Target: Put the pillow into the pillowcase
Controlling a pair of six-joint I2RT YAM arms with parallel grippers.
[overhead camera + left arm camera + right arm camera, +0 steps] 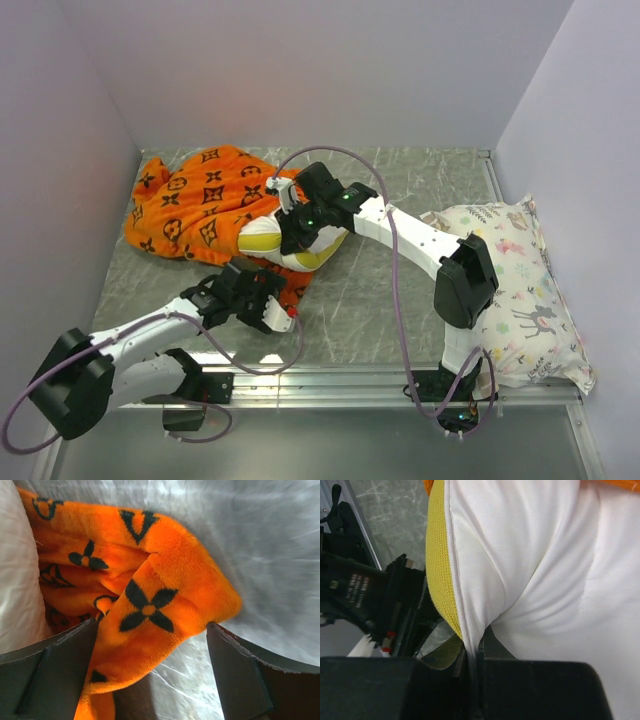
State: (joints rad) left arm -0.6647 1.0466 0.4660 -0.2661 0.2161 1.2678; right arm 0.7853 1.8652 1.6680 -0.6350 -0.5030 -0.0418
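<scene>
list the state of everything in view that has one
pillow, partly covered by orange fabric, yellow edge out
pillowcase, crumpled, partly over the pillow
left claw, open, astride a pillowcase fold
right claw, shut on the pillow's edge
printed pillow, lying flat, untouched

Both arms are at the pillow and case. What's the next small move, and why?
Probably close the left end effector on the pillowcase fold. Its fingers stand open with the orange fabric lying between them, ungripped. The right end effector is shut on the pillow beside its yellow band, and part of the pillow shows outside the case. Pinning the case should let the right arm push in.
</scene>
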